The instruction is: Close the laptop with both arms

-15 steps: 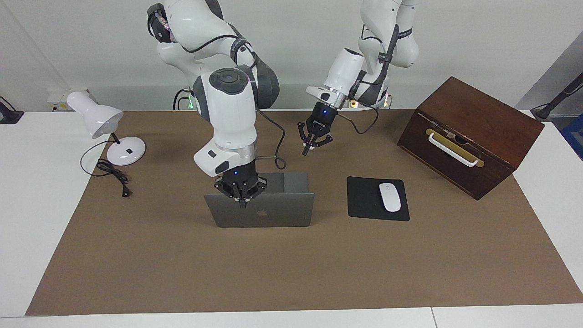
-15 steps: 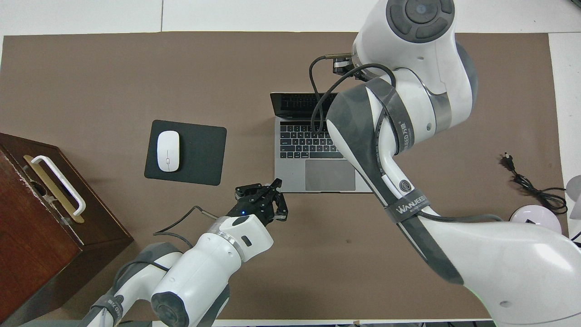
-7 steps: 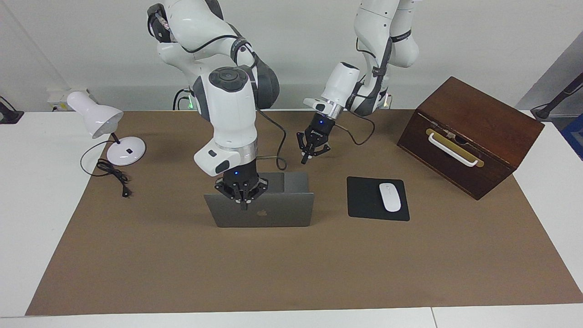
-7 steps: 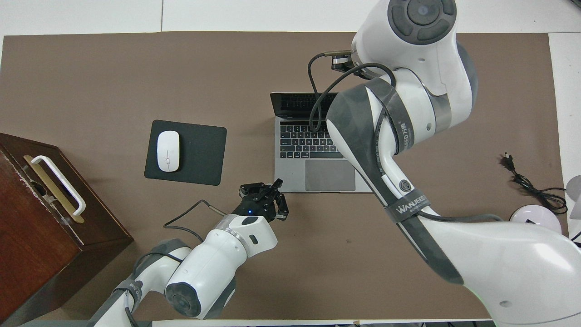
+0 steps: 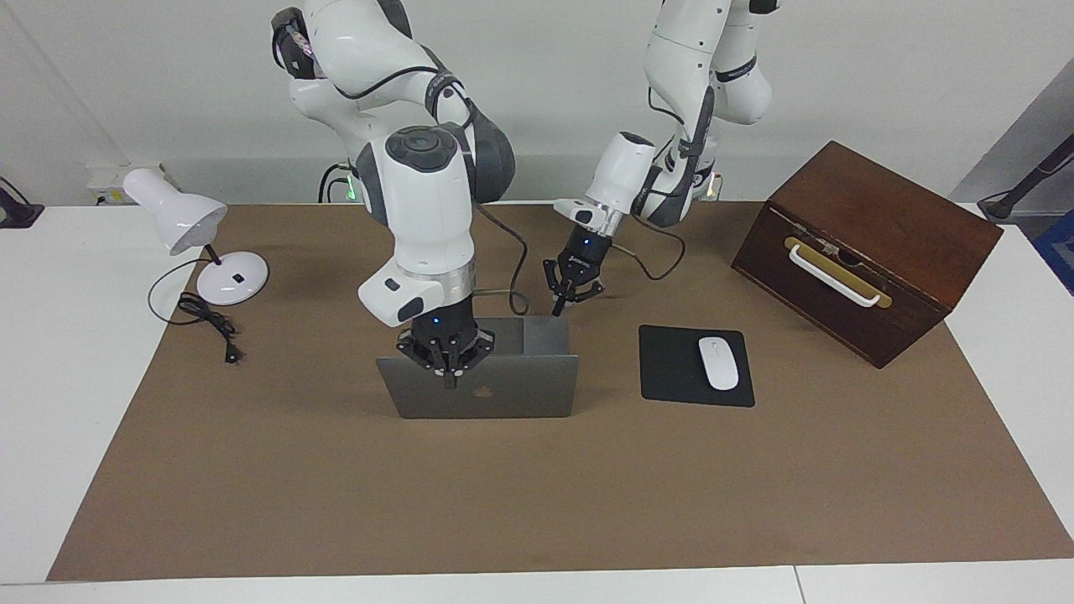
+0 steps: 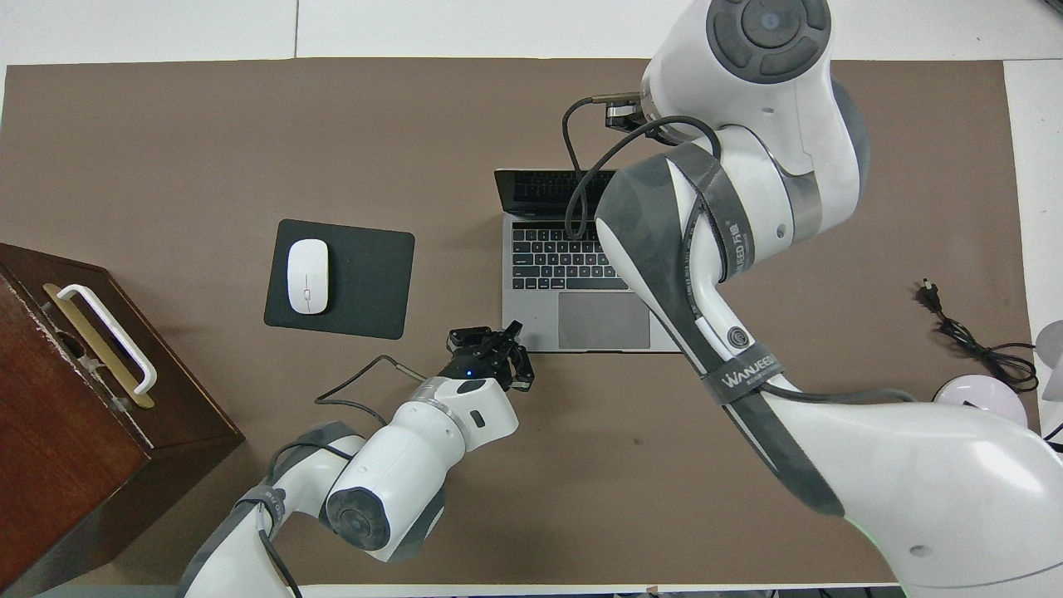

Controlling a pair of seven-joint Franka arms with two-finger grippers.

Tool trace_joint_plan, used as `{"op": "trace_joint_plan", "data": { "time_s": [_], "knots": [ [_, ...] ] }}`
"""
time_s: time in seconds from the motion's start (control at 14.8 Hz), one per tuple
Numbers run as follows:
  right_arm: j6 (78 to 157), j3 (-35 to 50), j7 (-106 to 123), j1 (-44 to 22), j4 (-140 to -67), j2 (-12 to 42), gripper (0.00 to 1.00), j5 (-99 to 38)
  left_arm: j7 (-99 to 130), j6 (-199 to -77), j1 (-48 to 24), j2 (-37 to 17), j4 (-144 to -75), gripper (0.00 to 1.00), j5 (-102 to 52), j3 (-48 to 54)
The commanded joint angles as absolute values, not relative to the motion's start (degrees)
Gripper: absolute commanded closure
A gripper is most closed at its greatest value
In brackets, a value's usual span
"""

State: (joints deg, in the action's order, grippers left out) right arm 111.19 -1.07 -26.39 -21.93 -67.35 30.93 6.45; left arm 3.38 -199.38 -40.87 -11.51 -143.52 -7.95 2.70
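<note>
Brown matting covers the bench (image 5: 252,470), probably to give the things a soft, non-slip bed. The right arm (image 5: 419,210) bends high over the middle so that it can come straight down. The left arm (image 5: 621,172) slants in lower.

Read on the overhead view, the wooden box (image 6: 100,432) lies at eight o'clock from the laptop (image 6: 531,324), likely parked clear of the work. The laptop stands open mid-bench, keyboard toward the robots, lid raised at its twelve o'clock edge. The black mouse pad (image 6: 365,282) sits at nine o'clock, well apart from it.

The right claw (image 5: 450,379), fingers together into one blunt tip, rests at the lid's top edge, seemingly set to push it down. The left claw (image 5: 557,309) hangs at the base's seven o'clock corner, perhaps to pin it. Its fingers are together; whether it touches cannot be told.
</note>
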Motion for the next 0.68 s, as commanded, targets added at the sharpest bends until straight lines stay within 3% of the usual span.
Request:
{"op": "trace_joint_plan", "data": {
  "time_s": [0.0, 0.61],
  "knots": [
    [112.59, -0.53, -25.40, -21.27, -67.32, 31.38, 1.00, 6.59, 2.46, -200.83, -40.96, -13.80, -142.03, 1.00, -7.13, 2.11],
    [114.52, -0.53, -25.31, -20.92, -69.61, 30.76, 1.00, 6.15, 2.46, -200.83, -39.81, -16.79, -141.15, 1.00, -5.36, 2.11]
  ]
}}
